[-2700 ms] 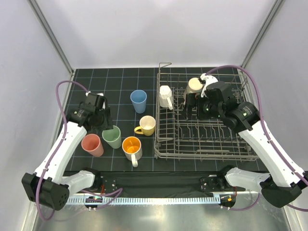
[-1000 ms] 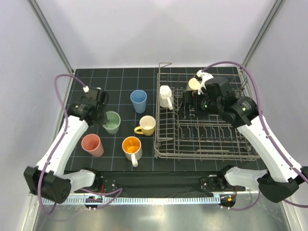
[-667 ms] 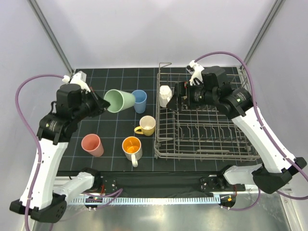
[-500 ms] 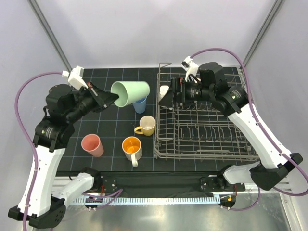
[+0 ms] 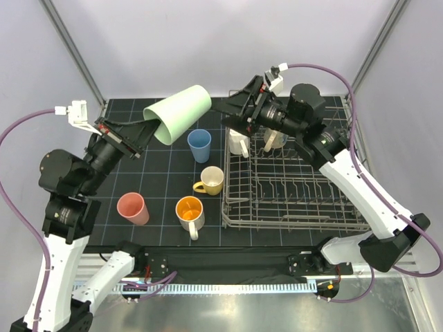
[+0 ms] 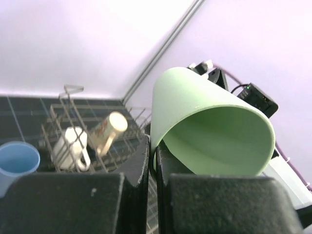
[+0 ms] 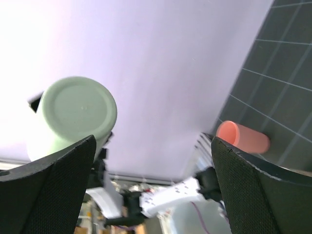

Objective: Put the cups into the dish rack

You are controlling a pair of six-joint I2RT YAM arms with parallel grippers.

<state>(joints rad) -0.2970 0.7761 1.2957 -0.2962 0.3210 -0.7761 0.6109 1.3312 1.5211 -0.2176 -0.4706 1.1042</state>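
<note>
1. Left gripper [image 5: 147,128], raised above the mat [image 5: 124,114], pinches the rim of a smooth pale green cup [image 5: 178,113], its base aimed at the other arm.
2. Pink cup [image 5: 133,207], blue cup [image 5: 199,144], yellow mug [image 5: 210,180] and orange-lined mug [image 5: 189,211] stand upright.
3. Right gripper [image 5: 237,107], fingers spread wide, hovers over the dish rack [image 5: 291,225], which holds a white mug [image 5: 238,142] and a cream cup [image 5: 273,138].

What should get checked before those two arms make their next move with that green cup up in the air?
1. Left fingers clamped on green cup rim: ok.
2. Right fingers spread open: ok.
3. Cup and right fingers apart: ok.
4. Cup centred between right fingers: not ok, it sits toward one finger in the right wrist view.
5. Free slots in dish rack: ok.
6. Grip firmness: cannot tell.
</note>
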